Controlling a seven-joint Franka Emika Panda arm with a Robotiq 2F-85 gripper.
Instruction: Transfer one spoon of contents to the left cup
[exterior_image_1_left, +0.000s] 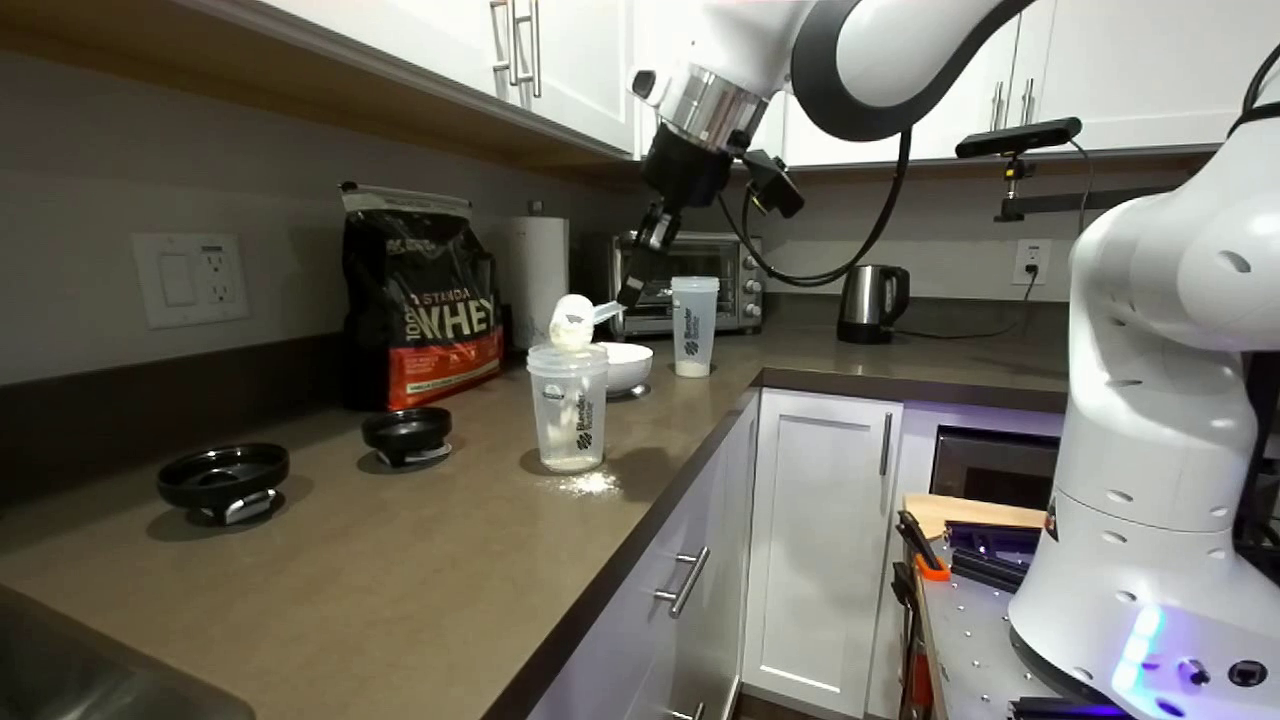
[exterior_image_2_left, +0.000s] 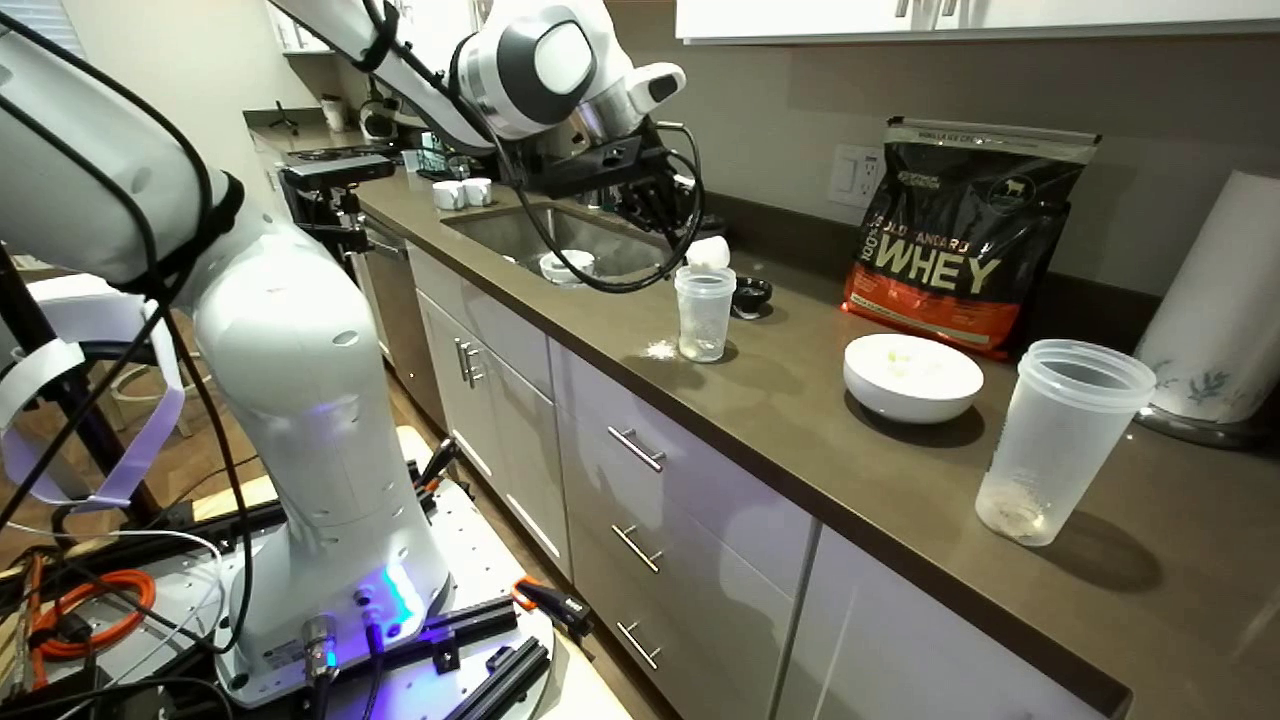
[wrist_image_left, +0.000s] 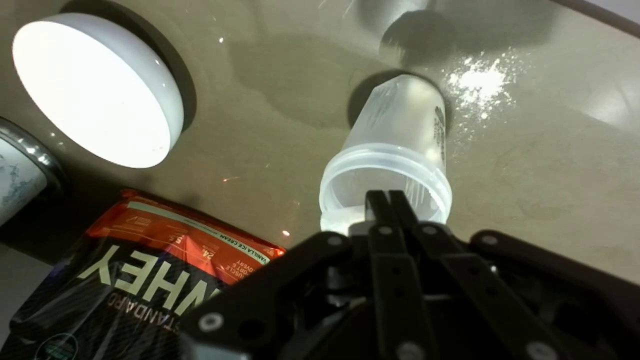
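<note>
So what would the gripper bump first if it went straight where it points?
Probably the cup, straight past the gripper in the wrist view; the held spoon may touch first, though depth's unclear.

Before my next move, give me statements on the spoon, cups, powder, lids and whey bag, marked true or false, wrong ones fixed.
1. The pincer holds the spoon above the left cup. True.
2. The spoon is level. False; it is tipped toward the left cup's mouth.
3. Every bit of powder is inside a cup. False; spilled powder lies on the counter beside the left cup.
4. The right cup has some powder at the bottom. True.
5. Both cups wear lids. False; both are open, and black lids rest on the counter.
6. The whey bag stands upright. True.
</note>
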